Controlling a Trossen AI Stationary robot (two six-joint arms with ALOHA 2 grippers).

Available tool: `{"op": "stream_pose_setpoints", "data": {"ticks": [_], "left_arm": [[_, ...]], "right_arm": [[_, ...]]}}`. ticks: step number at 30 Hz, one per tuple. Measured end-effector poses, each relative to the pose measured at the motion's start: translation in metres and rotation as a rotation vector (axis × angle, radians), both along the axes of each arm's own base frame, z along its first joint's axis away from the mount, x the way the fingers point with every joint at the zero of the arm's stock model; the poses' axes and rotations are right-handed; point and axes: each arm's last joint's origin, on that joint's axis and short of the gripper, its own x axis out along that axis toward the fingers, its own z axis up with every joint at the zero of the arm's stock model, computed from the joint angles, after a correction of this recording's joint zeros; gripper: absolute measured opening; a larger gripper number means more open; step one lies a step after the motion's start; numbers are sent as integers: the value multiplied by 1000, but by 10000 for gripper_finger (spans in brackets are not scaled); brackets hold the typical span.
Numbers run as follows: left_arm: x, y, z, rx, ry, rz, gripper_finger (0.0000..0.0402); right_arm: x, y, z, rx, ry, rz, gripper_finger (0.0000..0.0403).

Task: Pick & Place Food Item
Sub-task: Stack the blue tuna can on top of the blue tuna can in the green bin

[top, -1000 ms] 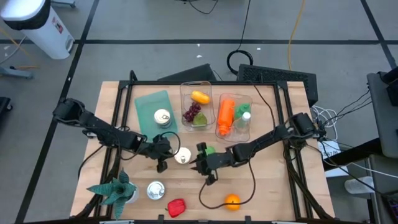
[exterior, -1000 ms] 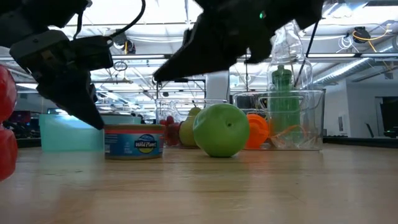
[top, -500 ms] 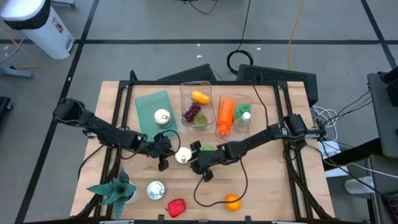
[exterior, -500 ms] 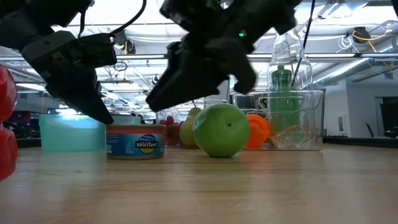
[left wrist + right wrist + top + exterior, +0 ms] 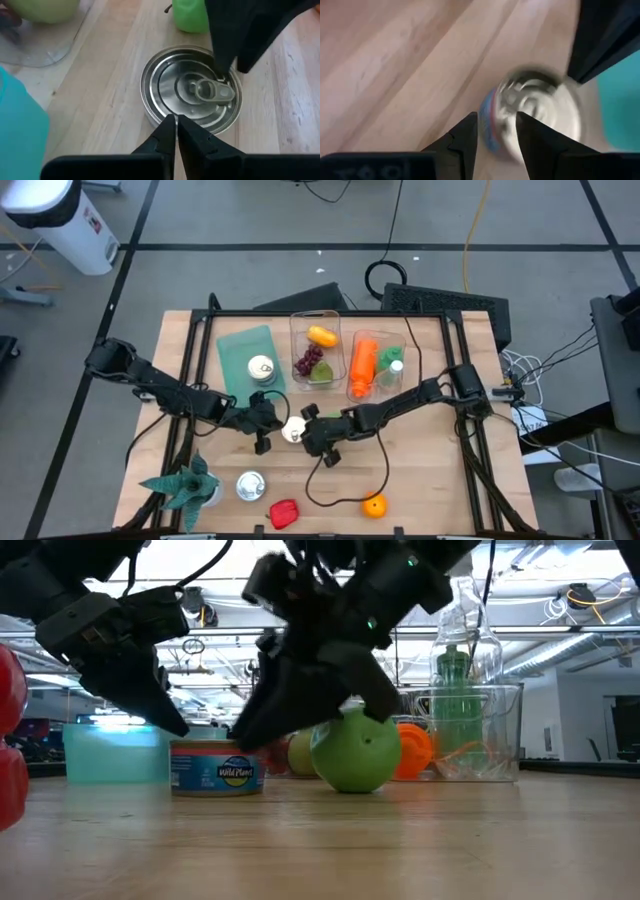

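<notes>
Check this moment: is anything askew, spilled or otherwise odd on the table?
Nothing is spilled or toppled. The one oddity: both the left gripper and the right gripper crowd the same small blue-labelled metal can, which stands upright beside the green apple.

Can at table centre, between left gripper and right gripper. Apple just right of can. Bins behind.

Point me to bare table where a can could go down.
Free: the right side of the wooden table, past the orange; the front strip between the red pepper and the orange. Crowded: the centre, where both tools meet over the tuna can beside the green apple.
</notes>
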Motion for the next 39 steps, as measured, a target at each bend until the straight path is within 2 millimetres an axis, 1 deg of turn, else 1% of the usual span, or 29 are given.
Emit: {"op": "stream_pose_setpoints", "data": {"ticks": [4,8,10,14,17,21,23,26,28,30,36,39], "left_arm": [[1,0,1,2,-9,-4,14],[1,0,1,8,-13,-13,3],[1,0,1,9,-12,-13,4],[1,0,1,15,-13,-18,19],[1,0,1,20,-14,-22,27],[1,0,1,54,-15,-53,24],[1,0,1,73,-16,-72,18],[1,0,1,117,-14,-111,8],[1,-1,2,151,-17,-154,3],[1,-4,3,189,-29,-199,3],[2,-14,7,272,-93,-314,28],[2,-16,8,327,-110,-335,41]], "right_arm": [[3,-6,-6,12,10,-18,123],[4,-11,-6,27,16,-21,115],[3,-13,-6,23,29,-26,103],[1,-14,-9,20,59,-32,75],[5,-14,-20,15,64,-39,54],[5,-15,-27,24,92,-47,14],[4,-16,-28,36,103,-61,6],[4,-16,-26,61,96,-83,3],[3,-17,-17,81,82,-93,2],[3,-19,-13,128,87,-84,1],[3,-28,-7,231,92,-97,0],[7,-33,-3,314,98,-108,0]]}}
